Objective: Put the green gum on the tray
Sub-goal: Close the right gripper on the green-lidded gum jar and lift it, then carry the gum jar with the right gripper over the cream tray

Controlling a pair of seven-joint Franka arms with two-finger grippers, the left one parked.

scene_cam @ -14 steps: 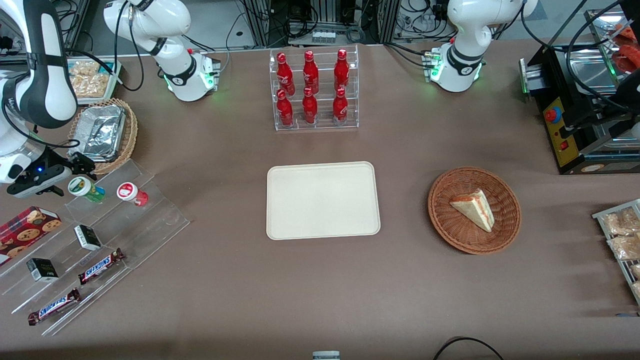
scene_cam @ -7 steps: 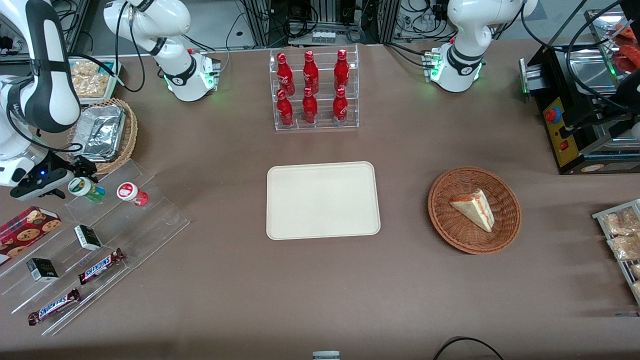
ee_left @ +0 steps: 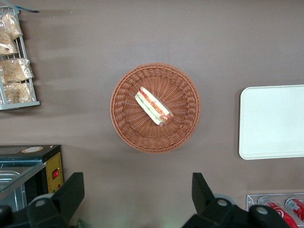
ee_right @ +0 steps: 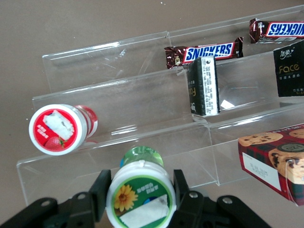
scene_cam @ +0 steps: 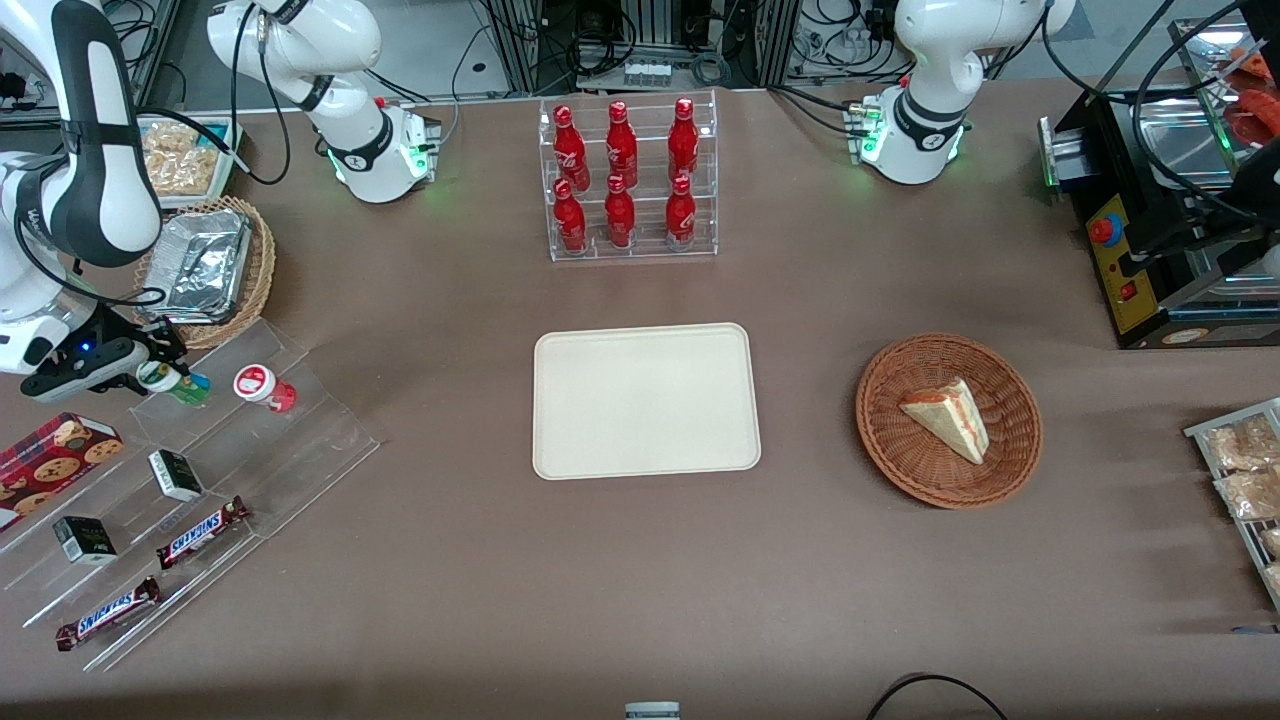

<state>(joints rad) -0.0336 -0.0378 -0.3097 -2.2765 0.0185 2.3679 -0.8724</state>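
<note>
The green gum (scene_cam: 180, 383) lies on its side on the top step of a clear acrylic stand (scene_cam: 300, 440), toward the working arm's end of the table. Its white lid with the green-and-yellow flower label (ee_right: 141, 195) faces the wrist camera. My gripper (scene_cam: 152, 372) sits at the lid end, and in the right wrist view the gripper (ee_right: 141, 181) has a black finger (ee_right: 105, 183) pressed against each side of the lid, shut on it. The cream tray (scene_cam: 645, 400) lies bare at the table's middle, well away from the gum.
A red gum bottle (scene_cam: 262, 385) lies beside the green one on the next step down. Lower steps hold Snickers bars (scene_cam: 200, 530) and black boxes (scene_cam: 175, 474), and the top step a cookie box (scene_cam: 55, 455). A foil-filled wicker basket (scene_cam: 215, 265), a rack of red bottles (scene_cam: 625, 180) and a sandwich basket (scene_cam: 948, 420) also stand on the table.
My gripper has moved forward onto the green gum's lid, and its fingers now flank and cover the lid in the front view. The gum itself has not shifted.
</note>
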